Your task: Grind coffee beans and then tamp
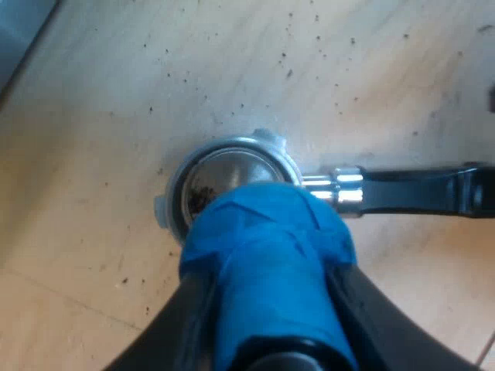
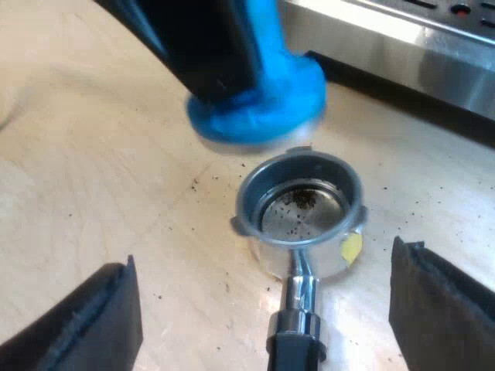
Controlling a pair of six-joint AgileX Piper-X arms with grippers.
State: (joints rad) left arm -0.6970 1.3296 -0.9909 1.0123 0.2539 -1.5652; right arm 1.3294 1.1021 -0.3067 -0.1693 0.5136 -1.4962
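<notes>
On the pale wooden counter rests a round metal holder with a dark handle. Its basket holds only a few dark coffee specks. Just above its rim, not inside it, hangs a blue tape-wrapped tamper, clamped between the black fingers of the left end effector. The right end effector is spread wide, one finger on either side of the handle and clear of it. A stainless-steel espresso machine stands near, beyond the holder.
</notes>
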